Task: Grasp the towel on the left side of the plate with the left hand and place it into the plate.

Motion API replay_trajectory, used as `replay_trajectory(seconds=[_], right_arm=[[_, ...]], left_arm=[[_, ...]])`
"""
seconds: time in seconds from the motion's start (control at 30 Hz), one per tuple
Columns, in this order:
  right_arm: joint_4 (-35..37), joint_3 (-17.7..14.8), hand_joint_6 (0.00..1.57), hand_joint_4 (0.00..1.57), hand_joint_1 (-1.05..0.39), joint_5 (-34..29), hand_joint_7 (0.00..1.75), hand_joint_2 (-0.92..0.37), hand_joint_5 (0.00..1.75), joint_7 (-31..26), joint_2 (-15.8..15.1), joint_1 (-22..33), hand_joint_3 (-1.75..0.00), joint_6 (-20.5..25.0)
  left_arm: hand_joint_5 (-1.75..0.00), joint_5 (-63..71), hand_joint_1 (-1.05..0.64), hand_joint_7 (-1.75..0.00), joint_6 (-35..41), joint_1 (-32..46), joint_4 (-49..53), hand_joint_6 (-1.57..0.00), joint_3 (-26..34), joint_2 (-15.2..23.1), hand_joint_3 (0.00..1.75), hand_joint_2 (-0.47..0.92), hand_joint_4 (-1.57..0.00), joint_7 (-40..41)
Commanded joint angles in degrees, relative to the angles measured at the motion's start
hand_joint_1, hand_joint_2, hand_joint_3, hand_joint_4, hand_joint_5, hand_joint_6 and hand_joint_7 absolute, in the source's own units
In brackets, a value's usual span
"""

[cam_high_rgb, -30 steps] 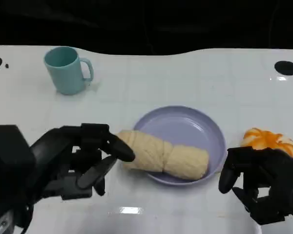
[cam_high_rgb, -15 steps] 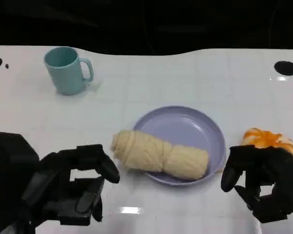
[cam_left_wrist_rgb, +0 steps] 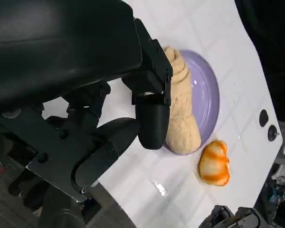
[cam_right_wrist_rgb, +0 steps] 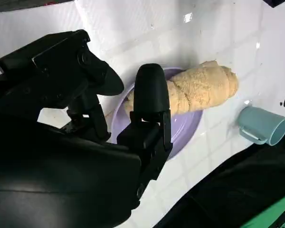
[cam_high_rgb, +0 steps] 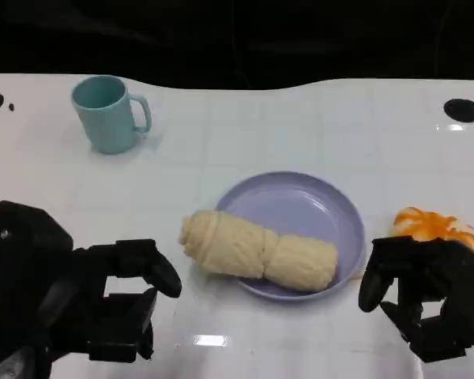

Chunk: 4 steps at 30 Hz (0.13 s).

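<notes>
**One end of the towel hangs off the plate**

Half the job looks shaky from where I stand. The left hand [cam_high_rgb: 103, 304] sits low near the table's front edge, fingers curled and nearly shut, holding nothing. Ahead of it and to its right lies the rolled towel [cam_high_rgb: 257, 251], one end inside the purple plate [cam_high_rgb: 324, 201], the other end resting over the rim and onto the white table [cam_high_rgb: 300, 126]. To my eye that overhanging end is the risk: the roll is soft and could sag or slip off the rim, leaving the placement incomplete. The right hand [cam_high_rgb: 426, 296] hangs empty, fingers bent, just beside the plate, with an orange thing [cam_high_rgb: 430, 225] right behind it that a careless move could knock.
</notes>
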Motion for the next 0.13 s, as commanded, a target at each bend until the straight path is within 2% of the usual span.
replay_trajectory(seconds=[0.03, 0.13], right_arm=[[-0.35, -0.82, 0.7, 0.72, 0.03, 0.53, 1.44, -0.56, 1.75, 0.26, -0.83, 0.52, -1.1, -0.47], [-0.33, -0.89, 0.7, 0.72, 0.04, 0.49, 1.45, -0.56, 1.75, 0.3, -0.9, 0.49, -1.09, -0.3]], left_arm=[[-1.75, 0.32, -0.04, -1.61, 1.73, -1.11, -1.1, -0.7, -0.57, 1.48, 1.34, 0.49, -0.76, 0.98], [-1.75, 0.04, -0.03, -1.6, 2.37, -1.29, -1.59, -0.7, -0.58, 1.44, 1.32, 0.51, -0.76, 1.19]])
